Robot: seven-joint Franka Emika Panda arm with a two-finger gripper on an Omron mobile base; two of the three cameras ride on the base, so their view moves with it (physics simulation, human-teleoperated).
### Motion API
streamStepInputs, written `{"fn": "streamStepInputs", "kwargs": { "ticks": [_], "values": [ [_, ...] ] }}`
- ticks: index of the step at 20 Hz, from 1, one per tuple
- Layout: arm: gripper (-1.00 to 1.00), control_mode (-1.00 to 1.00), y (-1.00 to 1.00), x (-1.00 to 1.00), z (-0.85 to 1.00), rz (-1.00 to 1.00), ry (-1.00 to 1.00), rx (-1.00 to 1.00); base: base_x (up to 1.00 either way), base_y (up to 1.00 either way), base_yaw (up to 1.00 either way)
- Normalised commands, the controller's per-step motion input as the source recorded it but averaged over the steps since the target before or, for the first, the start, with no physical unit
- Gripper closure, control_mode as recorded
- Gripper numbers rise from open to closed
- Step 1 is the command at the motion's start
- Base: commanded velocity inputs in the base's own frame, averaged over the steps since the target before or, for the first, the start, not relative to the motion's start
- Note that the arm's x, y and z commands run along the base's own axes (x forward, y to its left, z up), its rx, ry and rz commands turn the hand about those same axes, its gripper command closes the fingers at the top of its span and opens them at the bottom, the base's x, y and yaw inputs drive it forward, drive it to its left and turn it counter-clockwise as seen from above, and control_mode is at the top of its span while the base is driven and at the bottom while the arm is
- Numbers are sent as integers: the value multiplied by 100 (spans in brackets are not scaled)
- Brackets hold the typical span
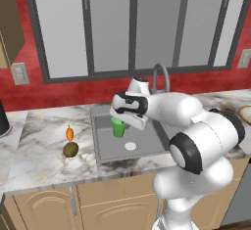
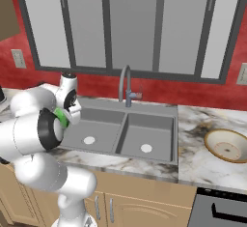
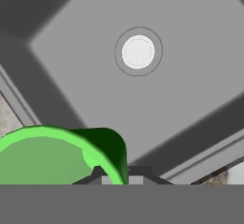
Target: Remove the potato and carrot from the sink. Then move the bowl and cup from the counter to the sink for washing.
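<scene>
Clamped on the rim of the green cup, the gripper holds it over the left basin of the sink, above its white drain. Next, I judge: lower and release. Potato and carrot lie on the counter; the bowl waits farther right.

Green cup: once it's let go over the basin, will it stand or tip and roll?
The cup, pinched at its rim by the end effector above the sink, looks rigid and light. Tapered and tall, it may tip; on its side it would likely roll in an arc.
</scene>
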Motion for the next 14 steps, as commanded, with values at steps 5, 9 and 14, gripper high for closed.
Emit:
{"fn": "streamStepInputs", "kwargs": {
  "ticks": [5,9,14],
  "values": [
    [100,-100,-4,32,-24,0,0,0,0,0,0],
    [100,-100,-1,35,-24,0,1,0,0,0,0],
    [100,-100,0,35,-25,0,2,0,0,0,0]
  ]
}}
